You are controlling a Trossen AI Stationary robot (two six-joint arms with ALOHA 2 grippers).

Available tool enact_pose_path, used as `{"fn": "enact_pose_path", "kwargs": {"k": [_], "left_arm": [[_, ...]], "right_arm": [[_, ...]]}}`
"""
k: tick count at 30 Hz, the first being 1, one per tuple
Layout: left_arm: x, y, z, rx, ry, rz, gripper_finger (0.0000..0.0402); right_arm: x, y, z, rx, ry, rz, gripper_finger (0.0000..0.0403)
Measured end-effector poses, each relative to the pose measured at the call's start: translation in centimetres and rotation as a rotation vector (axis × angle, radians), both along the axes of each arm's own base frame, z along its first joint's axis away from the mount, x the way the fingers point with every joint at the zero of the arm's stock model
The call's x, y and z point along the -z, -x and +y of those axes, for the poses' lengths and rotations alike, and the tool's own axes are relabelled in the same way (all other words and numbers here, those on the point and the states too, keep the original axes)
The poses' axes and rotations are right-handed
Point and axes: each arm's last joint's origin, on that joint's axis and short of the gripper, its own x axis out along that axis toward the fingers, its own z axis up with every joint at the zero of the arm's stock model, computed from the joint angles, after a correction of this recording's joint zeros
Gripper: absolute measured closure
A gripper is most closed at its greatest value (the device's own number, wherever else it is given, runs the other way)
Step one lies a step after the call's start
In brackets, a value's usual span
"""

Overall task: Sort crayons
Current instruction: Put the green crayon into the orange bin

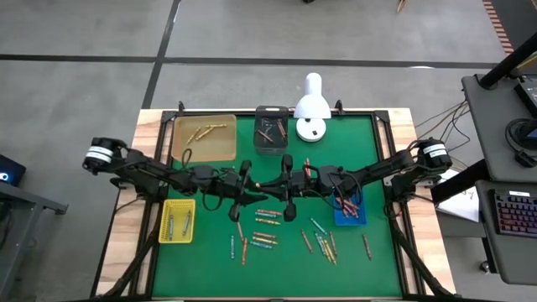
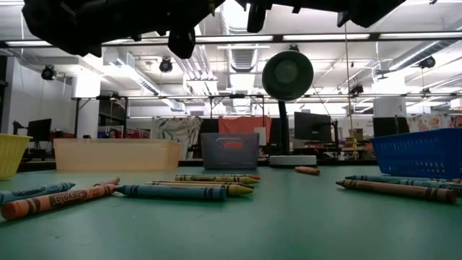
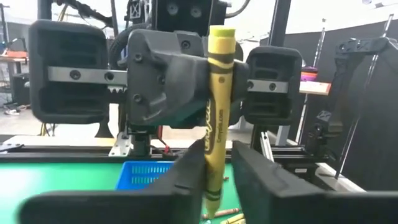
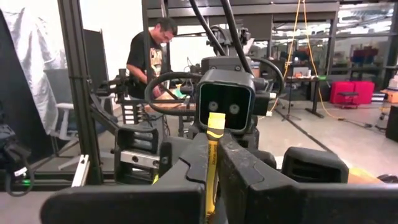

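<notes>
Crayons [image 1: 267, 238] scattered on table [image 1: 386, 252]; trays [image 1: 204, 137] around edges.

On the green table mat [image 1: 285, 252], beside the white lamp [image 1: 311, 107], sit a dark grey tray [image 1: 270, 141] and a tan tray [image 1: 204, 138], with a yellow basket [image 1: 177, 221] and blue basket [image 1: 349, 214] nearer, while a yellow crayon [image 3: 217, 118] bears black wrapper bands.

White lamp [image 1: 311, 106] at table's far edge; yellow tray [image 1: 177, 221], blue tray [image 1: 350, 213], person [image 4: 149, 53] behind.
</notes>
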Motion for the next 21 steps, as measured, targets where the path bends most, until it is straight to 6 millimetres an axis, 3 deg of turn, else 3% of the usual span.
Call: {"fn": "enact_pose_path", "kwargs": {"k": [3, 14, 17, 21], "left_arm": [[-0.3, 0.2, 0.1, -0.019, 0.012, 0.012, 0.0391], [-1.5, 2.3, 1.1, -0.187, 0.006, 0.188, 0.0397], [-1.8, 3.6, 2.3, -0.331, -0.009, 0.292, 0.0397], [-1.7, 6.2, 5.2, -0.625, -0.041, 0.479, 0.0397]], "right_arm": [[-0.1, 0.0, 0.0, 0.004, 0.006, -0.003, 0.0389], [-2.0, 1.2, -0.7, 0.068, 0.004, 0.071, 0.0298], [-3.1, 1.8, -1.0, 0.149, 0.005, 0.150, 0.0274], [-4.7, 2.4, -1.4, 0.258, 0.015, 0.243, 0.0253]]}}
